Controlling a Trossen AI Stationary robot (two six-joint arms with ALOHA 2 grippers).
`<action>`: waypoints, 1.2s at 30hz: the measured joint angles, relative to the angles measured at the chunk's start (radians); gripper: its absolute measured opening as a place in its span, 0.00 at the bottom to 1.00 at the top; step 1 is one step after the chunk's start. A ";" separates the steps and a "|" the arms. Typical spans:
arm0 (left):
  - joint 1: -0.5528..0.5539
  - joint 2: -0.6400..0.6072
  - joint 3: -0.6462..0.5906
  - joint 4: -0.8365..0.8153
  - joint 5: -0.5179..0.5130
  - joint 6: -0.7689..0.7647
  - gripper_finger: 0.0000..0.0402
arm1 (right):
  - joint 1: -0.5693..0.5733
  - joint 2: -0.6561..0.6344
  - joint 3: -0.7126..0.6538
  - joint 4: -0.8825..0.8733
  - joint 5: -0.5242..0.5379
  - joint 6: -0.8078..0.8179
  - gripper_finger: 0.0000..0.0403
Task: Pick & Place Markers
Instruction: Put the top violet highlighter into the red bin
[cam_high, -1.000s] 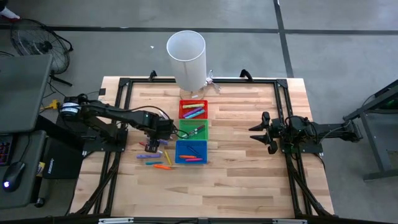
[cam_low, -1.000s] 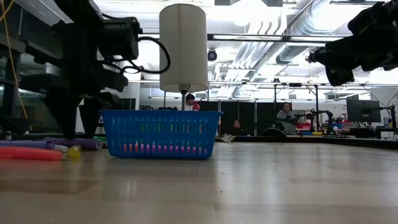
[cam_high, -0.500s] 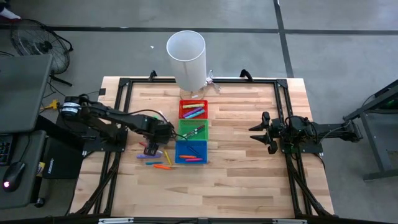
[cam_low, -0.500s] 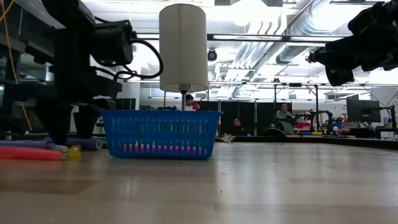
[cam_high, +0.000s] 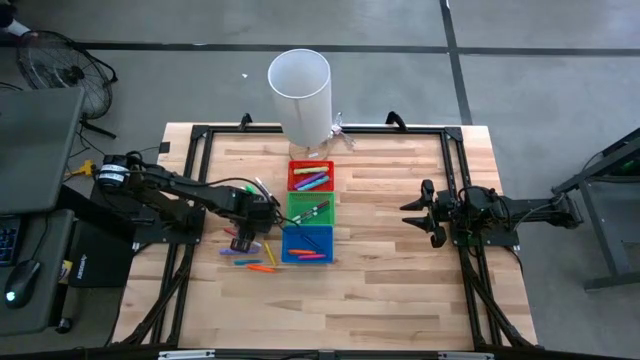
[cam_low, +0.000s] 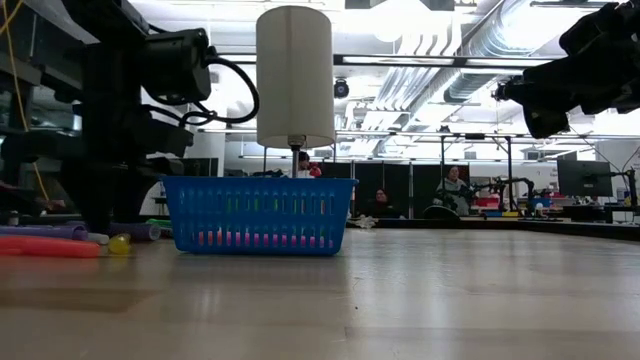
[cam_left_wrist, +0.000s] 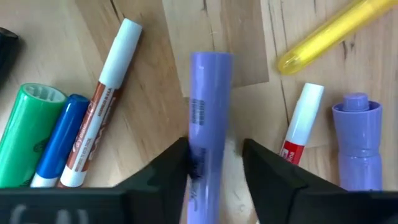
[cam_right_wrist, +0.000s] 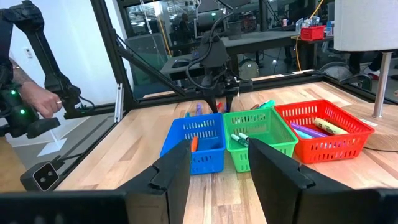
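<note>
Markers lie loose on the wooden tabletop (cam_high: 380, 290) just left of the blue bin (cam_high: 307, 244), and the left tool (cam_left_wrist: 215, 163) is down among them. Its two dark fingers (cam_left_wrist: 168, 163) sit on either side of a purple marker (cam_left_wrist: 208, 118), close to its barrel with the left finger against it; whether they have clamped it I cannot tell. Beside it lie a brown-and-white marker (cam_left_wrist: 107, 99), a blue one (cam_left_wrist: 57, 140), a green one (cam_left_wrist: 28, 127), a red-and-white one (cam_left_wrist: 298, 124), a yellow one (cam_left_wrist: 333, 34) and a second purple one (cam_left_wrist: 356, 146). Printing on the barrels is too small to read.

The right tool (cam_high: 417, 214) hangs over the tabletop's right side, fingers apart and holding nothing.

More markers lie in the red bin (cam_high: 311, 177), green bin (cam_high: 310, 209) and blue bin. A white cylinder (cam_high: 299, 95) stands at the far edge. A person's hand (cam_right_wrist: 38, 99) shows in the room beyond.
</note>
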 joint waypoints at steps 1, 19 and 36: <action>0.000 0.000 0.000 0.001 0.000 0.000 0.31 | 0.000 0.000 0.000 0.000 0.000 0.000 0.37; 0.002 -0.005 0.029 -0.020 0.000 -0.018 0.15 | 0.000 0.000 0.000 0.000 0.000 0.000 0.37; 0.002 -0.107 0.187 -0.167 -0.036 -0.080 0.17 | 0.000 0.000 0.000 0.000 0.000 0.000 0.37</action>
